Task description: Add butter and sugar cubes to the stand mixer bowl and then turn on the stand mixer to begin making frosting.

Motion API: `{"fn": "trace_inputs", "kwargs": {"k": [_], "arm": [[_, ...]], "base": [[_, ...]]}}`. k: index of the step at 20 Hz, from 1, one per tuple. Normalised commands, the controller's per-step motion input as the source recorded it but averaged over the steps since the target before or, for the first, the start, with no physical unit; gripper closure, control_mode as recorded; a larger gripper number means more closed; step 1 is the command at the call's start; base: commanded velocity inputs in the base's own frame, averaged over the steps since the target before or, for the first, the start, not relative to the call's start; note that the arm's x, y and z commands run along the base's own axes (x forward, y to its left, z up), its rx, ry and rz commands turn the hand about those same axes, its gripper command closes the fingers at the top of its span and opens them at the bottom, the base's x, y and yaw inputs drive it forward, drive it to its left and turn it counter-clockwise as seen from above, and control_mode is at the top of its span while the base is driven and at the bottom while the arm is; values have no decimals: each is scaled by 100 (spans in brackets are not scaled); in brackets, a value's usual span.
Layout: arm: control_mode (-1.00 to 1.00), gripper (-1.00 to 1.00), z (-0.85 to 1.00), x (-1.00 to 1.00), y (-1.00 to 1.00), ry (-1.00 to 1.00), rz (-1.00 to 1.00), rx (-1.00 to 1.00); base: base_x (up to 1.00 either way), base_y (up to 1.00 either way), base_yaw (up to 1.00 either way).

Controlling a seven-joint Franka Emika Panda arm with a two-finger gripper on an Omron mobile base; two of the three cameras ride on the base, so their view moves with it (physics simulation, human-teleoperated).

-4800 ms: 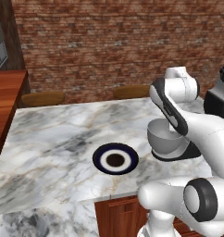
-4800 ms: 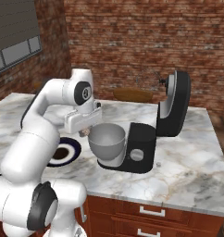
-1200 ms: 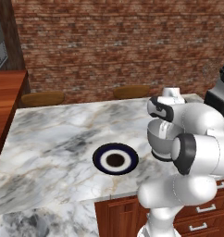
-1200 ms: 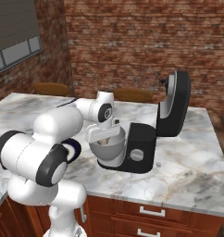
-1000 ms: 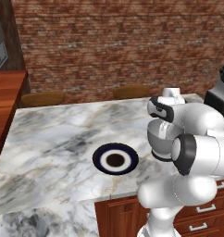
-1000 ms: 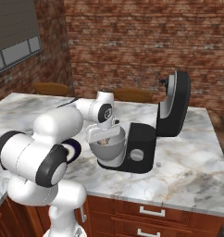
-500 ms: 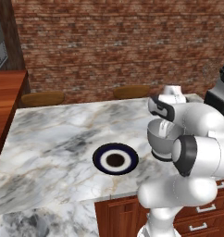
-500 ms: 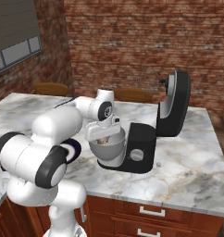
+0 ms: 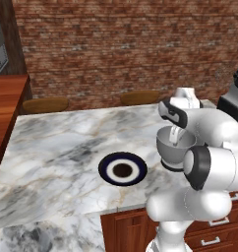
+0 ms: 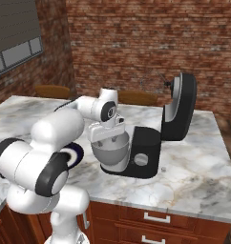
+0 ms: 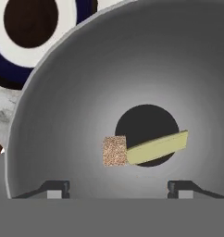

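Observation:
My gripper (image 11: 118, 189) hangs open just above the stand mixer bowl (image 11: 132, 60), its fingertips (image 11: 56, 187) wide apart with nothing between them. On the bowl's bottom lie a pale yellow butter stick (image 11: 158, 147) and a brown-speckled sugar cube (image 11: 115, 151), touching each other. The grey bowl (image 10: 110, 151) sits on the base of the black stand mixer (image 10: 146, 153), whose head is tilted up and back. From the left base view, the gripper (image 9: 175, 135) dips into the bowl (image 9: 171, 150). In the right base view, the gripper (image 10: 107, 136) is at the bowl's rim.
A dark-blue-rimmed plate (image 9: 122, 169) with a white ring lies on the marble counter (image 9: 57, 142) left of the bowl, seen also as the plate (image 11: 35, 28). Two wooden stools (image 9: 44, 104) stand behind the counter. Drawers (image 10: 155, 219) run under the counter's front edge.
The jaws have opened over the bowl. The hand has stayed low at the bowl's rim, and the arm has bent into a new pose.

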Motion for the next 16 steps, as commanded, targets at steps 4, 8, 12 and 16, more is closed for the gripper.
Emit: {"fn": "trace_inputs", "kwargs": {"k": [4, 8, 12, 16], "arm": [[-100, -100, 24, -11, 4, -3, 0, 0], [-100, -100, 43, -41, 34, -8, -2, -2], [-100, -100, 51, -50, 41, -8, -4, -5], [-100, -100, 45, -55, 39, -1, -7, -4]], "base": [[0, 0, 0], [0, 0, 0], [0, 0, 0], [0, 0, 0]]}}
